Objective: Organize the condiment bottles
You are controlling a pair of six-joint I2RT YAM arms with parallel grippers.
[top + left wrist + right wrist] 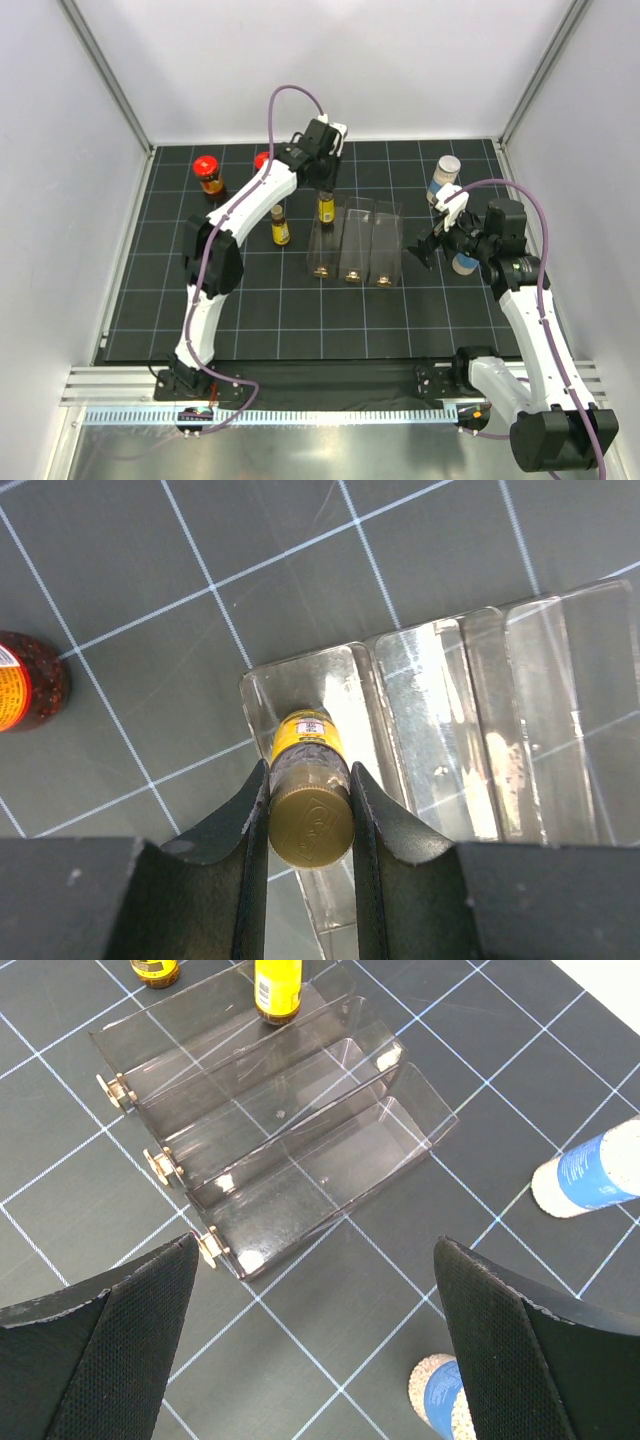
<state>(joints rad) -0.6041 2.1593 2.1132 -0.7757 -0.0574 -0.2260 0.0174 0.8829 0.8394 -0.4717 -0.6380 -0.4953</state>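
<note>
My left gripper (325, 192) is shut on a slim yellow-labelled bottle (308, 738), its pads pressed on either side just under the brown cap (311, 822). The bottle is upright at the far end of the leftmost slot of the clear rack (355, 248). A second yellow-labelled bottle (280, 226) stands left of the rack. Two red-capped amber jars (208, 173) (262, 160) stand at the back left, one partly hidden by the arm. My right gripper (317, 1250) hangs open over bare mat, right of the rack (270, 1130). Two white blue-labelled bottles (590, 1175) (440, 1397) stand near it.
The rack's middle and right slots hold nothing. White walls close off the black gridded mat (270, 310) at the back and both sides. The far white bottle (446, 175) is close to the right wall. One amber jar (25, 680) shows at the left edge of the left wrist view.
</note>
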